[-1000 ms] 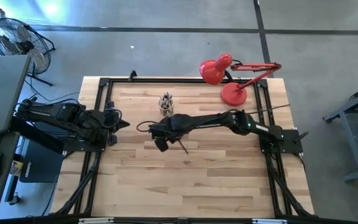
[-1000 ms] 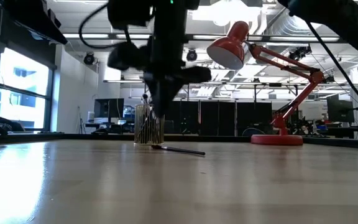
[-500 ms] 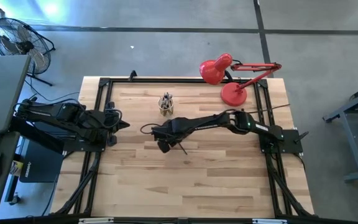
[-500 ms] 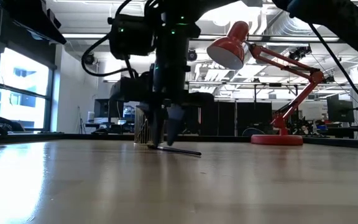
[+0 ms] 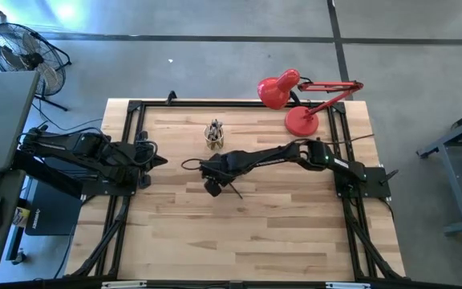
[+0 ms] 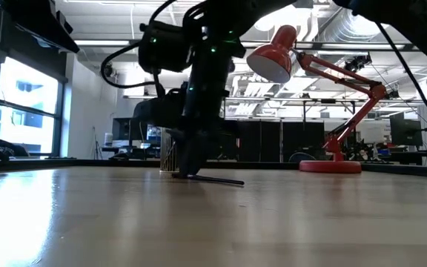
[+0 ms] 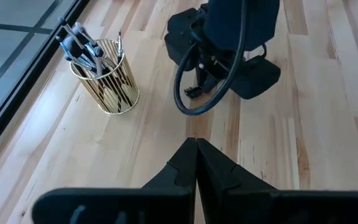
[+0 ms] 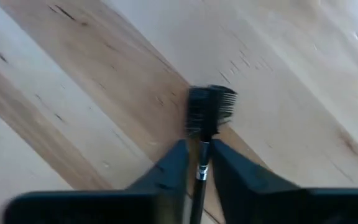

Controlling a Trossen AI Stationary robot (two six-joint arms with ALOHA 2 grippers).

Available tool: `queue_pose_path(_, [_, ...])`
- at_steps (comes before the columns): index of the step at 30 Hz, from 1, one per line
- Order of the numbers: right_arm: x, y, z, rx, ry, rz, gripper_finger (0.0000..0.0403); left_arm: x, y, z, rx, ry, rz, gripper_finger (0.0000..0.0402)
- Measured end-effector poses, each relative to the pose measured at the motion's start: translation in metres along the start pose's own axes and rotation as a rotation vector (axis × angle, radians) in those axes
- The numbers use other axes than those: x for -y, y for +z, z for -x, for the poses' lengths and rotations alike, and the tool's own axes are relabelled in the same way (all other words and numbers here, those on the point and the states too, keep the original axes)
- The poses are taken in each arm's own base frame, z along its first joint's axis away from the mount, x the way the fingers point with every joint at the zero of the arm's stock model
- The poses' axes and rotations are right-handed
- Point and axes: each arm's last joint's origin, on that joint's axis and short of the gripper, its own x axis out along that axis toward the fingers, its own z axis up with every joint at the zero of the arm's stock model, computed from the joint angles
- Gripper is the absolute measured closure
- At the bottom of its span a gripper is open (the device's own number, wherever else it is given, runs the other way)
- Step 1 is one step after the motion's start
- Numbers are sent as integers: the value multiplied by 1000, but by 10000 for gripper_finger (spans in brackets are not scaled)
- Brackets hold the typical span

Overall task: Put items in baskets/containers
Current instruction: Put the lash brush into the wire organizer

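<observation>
One loose brush (image 5: 236, 191) lies on the wooden table (image 5: 295, 233) in the high view, a thin dark stick slanting out from under the right gripper (image 5: 215, 186), which is stretched to the middle of the table. One cup (image 5: 213, 137) stands near it, toward the far edge, with a bunch of sticks upright in it, too small here to count. The left gripper (image 5: 160, 161) waits at the table's left side, well apart from both. One red desk lamp (image 5: 295, 100) stands at the far right corner.

In the low view the right gripper (image 6: 191, 169) reaches down to the tabletop, its fingers at one end of the single brush (image 6: 217, 179), which lies flat on the wood. The cup (image 6: 170, 151) is partly hidden behind the gripper. The lamp (image 6: 325, 111) stands off to the side.

The left wrist view shows the left gripper (image 7: 195, 144) with its two fingers pressed together and nothing between them. Beyond it stands the cup (image 7: 107, 84), clear with thin gold vertical stripes, holding roughly six dark brushes (image 7: 82, 46) that lean toward its rim; they overlap, so the exact count is unsure.

The right wrist view shows the right gripper (image 8: 199, 163) with its two fingers close on either side of the brush's handle (image 8: 200, 171); whether they already pinch it cannot be told. The brush's comb-like head (image 8: 209, 109) lies on the wood just past the fingertips.
</observation>
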Motion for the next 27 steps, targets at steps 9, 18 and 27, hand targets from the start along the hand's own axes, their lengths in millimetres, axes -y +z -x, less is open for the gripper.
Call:
queue_pose_path(9, [-8, -17, -6, 57, -30, 64, 397, 0, 0, 0, 0, 3, 0, 401])
queue_pose_path(18, [-5, -2, 41, 264, -88, 67, 402, 0, 0, 0, 4, 19, 12, 401])
queue_pose_path(27, [-1, 9, 65, 330, -56, 82, 402, 0, 0, 0, 4, 19, 26, 401])
